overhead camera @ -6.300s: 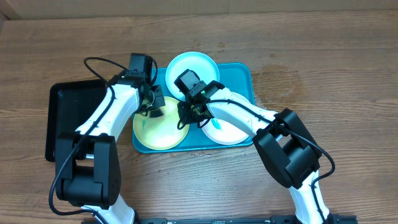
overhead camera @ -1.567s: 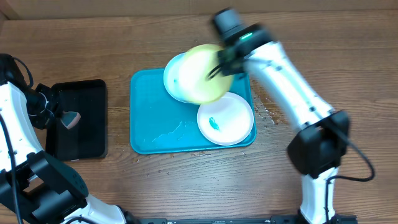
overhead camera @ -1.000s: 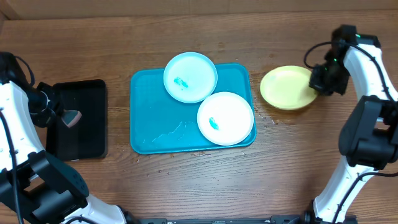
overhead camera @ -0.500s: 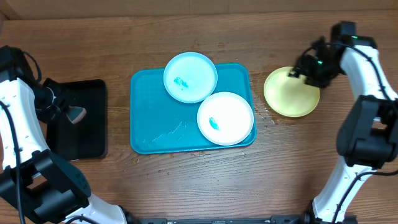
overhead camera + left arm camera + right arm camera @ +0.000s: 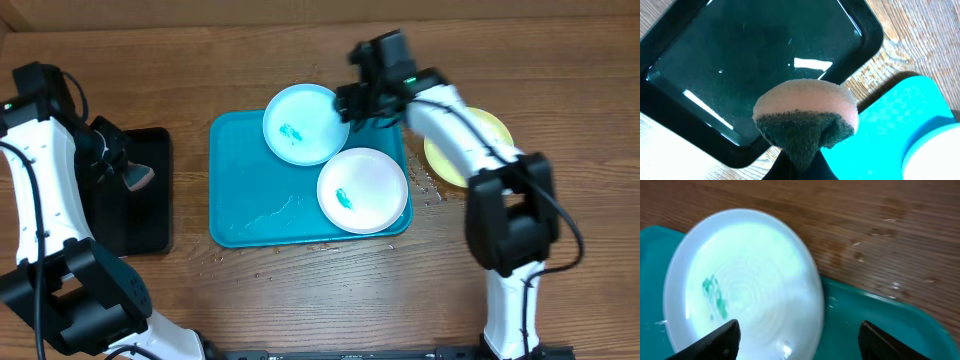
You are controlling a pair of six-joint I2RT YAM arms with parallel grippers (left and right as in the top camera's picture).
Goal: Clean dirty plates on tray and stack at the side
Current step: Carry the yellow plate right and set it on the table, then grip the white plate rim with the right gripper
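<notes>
The turquoise tray [image 5: 250,205] holds a light blue plate [image 5: 305,122] at its back edge and a white plate [image 5: 362,190] at its front right. Each carries a small green smear. A yellow-green plate [image 5: 480,150] lies on the table right of the tray, partly under my right arm. My right gripper [image 5: 352,103] hovers open over the light blue plate [image 5: 745,295], whose right rim lies between the spread fingers [image 5: 715,340]. My left gripper [image 5: 118,165] is shut on a pink and green sponge [image 5: 805,115] above the black tray [image 5: 755,65].
The smaller black tray [image 5: 125,200] lies left of the turquoise tray [image 5: 890,130]. Water drops wet the turquoise tray's floor and the wood between it and the yellow-green plate. Bare wooden table runs along the front.
My right gripper has opened off the yellow-green plate, left it on the table at the right, and swung left over the light blue plate. The left arm has carried the sponge leftward.
</notes>
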